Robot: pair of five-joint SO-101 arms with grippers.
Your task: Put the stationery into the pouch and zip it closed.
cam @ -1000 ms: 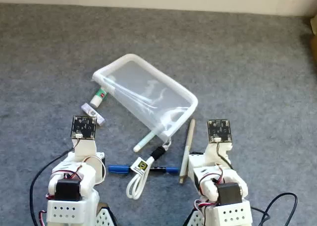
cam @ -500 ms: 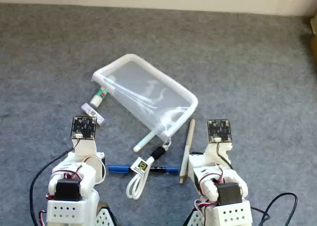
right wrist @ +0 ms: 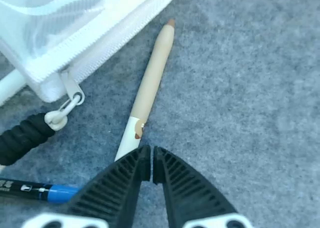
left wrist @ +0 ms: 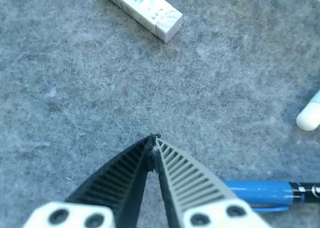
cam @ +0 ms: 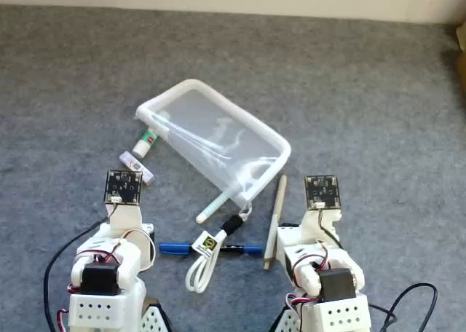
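- Grey felt-like surface (cam: pixel 378 106) carries everything. Nothing on it has shifted since the earlier frames, and both arms sit where they were.
- Left tool (left wrist: pixel 152 139): its ribbed jaws meet at the tips, gripping nothing, just over the bare surface.
- Right tool (right wrist: pixel 151 155): closed to a hairline gap and empty, with its tips just beside the white end of a long beige pen (right wrist: pixel 152 80).
- Between the arms lie a blue-and-black pen (cam: pixel 211 249) and a looped white cord with a black end (cam: pixel 206 258) that crosses it.
- Farther out, the translucent white zip pouch (cam: pixel 211 135) lies flat. Its zip pull (right wrist: pixel 64 108) is near the cord's black end.
- A white marker (cam: pixel 216 206) sticks out at the pouch's near corner; I cannot tell whether it is inside or underneath.
- Beside the pouch's far-left end are a small white rectangular stick (cam: pixel 136 166) and a green-banded white tube (cam: pixel 146 141), both outside it.
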